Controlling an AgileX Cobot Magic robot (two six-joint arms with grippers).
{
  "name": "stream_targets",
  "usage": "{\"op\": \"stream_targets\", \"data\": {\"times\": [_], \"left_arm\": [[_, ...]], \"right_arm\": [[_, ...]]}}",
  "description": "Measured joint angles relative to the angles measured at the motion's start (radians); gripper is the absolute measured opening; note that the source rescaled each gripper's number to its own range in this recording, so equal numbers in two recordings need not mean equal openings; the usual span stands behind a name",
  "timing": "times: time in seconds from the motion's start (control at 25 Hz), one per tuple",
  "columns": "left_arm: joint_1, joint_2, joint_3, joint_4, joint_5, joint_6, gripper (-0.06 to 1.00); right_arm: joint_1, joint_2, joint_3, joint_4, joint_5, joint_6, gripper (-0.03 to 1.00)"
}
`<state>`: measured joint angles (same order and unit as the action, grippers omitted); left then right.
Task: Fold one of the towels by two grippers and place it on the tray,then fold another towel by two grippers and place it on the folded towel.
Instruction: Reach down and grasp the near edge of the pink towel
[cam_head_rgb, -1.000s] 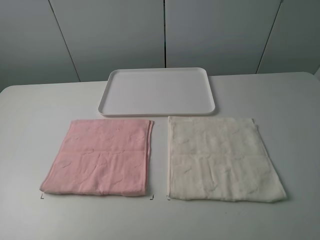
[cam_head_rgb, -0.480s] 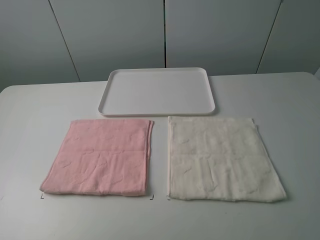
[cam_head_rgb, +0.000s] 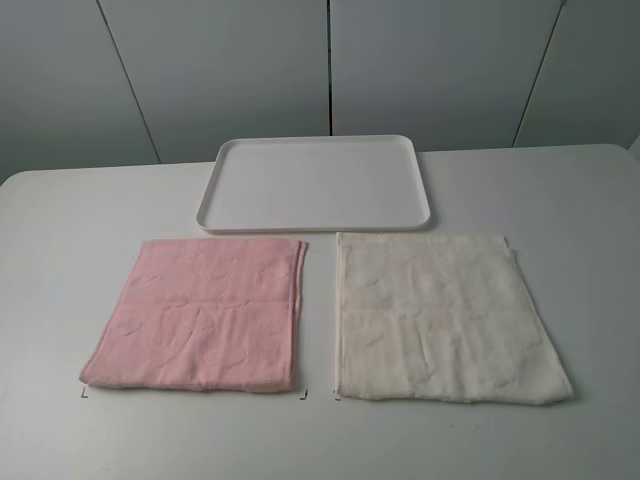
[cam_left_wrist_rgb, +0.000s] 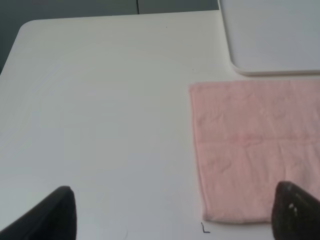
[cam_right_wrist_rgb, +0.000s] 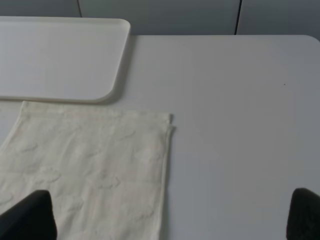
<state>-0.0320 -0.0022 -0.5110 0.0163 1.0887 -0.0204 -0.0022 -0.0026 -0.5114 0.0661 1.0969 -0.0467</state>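
A pink towel (cam_head_rgb: 200, 315) lies flat on the white table, front left. A cream towel (cam_head_rgb: 445, 318) lies flat beside it, front right. A white tray (cam_head_rgb: 315, 183) sits behind them, with nothing in it. Neither arm shows in the exterior high view. In the left wrist view my left gripper (cam_left_wrist_rgb: 177, 220) is open and empty above the table, with the pink towel (cam_left_wrist_rgb: 250, 150) and the tray corner (cam_left_wrist_rgb: 270, 40) ahead. In the right wrist view my right gripper (cam_right_wrist_rgb: 166, 220) is open and empty, with the cream towel (cam_right_wrist_rgb: 90, 170) and the tray (cam_right_wrist_rgb: 60, 55) ahead.
The white table (cam_head_rgb: 60, 250) runs to a grey panelled wall (cam_head_rgb: 330, 70) at the back. Small black corner marks (cam_head_rgb: 304, 394) lie at the pink towel's front edge. Bare table lies left of the pink towel and right of the cream towel.
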Motion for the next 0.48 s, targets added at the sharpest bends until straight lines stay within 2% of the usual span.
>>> {"op": "stream_targets", "data": {"times": [0.48], "left_arm": [[0.0,0.0,0.0,0.0,0.0,0.0,1.0]], "right_arm": [[0.0,0.0,0.0,0.0,0.0,0.0,1.0]]}}
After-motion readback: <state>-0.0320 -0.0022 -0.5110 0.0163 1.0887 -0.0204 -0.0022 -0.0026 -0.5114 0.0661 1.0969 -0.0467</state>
